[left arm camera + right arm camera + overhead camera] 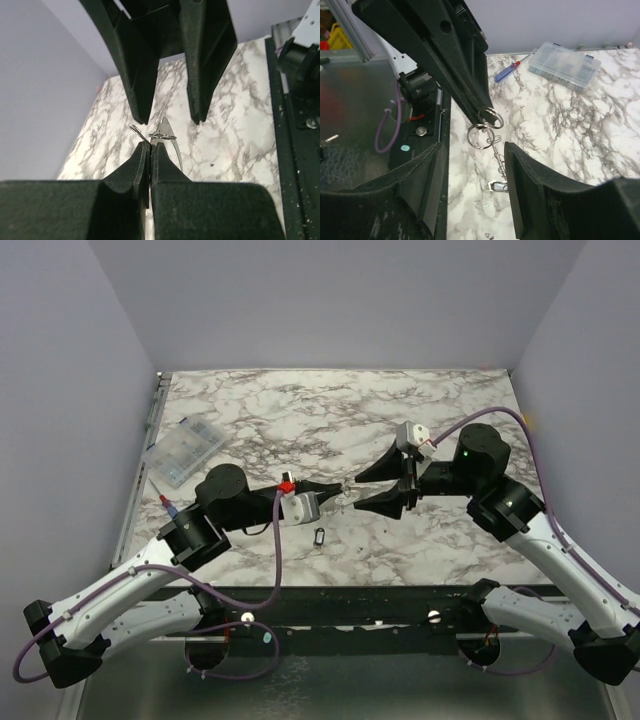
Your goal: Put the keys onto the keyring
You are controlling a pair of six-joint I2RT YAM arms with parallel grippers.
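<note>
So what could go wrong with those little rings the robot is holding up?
The left pincer pinches the keyring only at its very tips, so a bump from the open right pincer might knock it loose. The dangling chain could snag on a finger. And the key lies on the table, held by neither pincer.

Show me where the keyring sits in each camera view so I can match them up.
Top external: keyring mid-picture, a tiny glint at the left gripper tip, facing the open right gripper.
Left wrist: centre, just above this gripper's shut fingertips.
Right wrist: centre, hanging from the left gripper's tip, chain trailing below.
Shared landmark: the left gripper's shut tip, pinching the keyring in all three.
</note>
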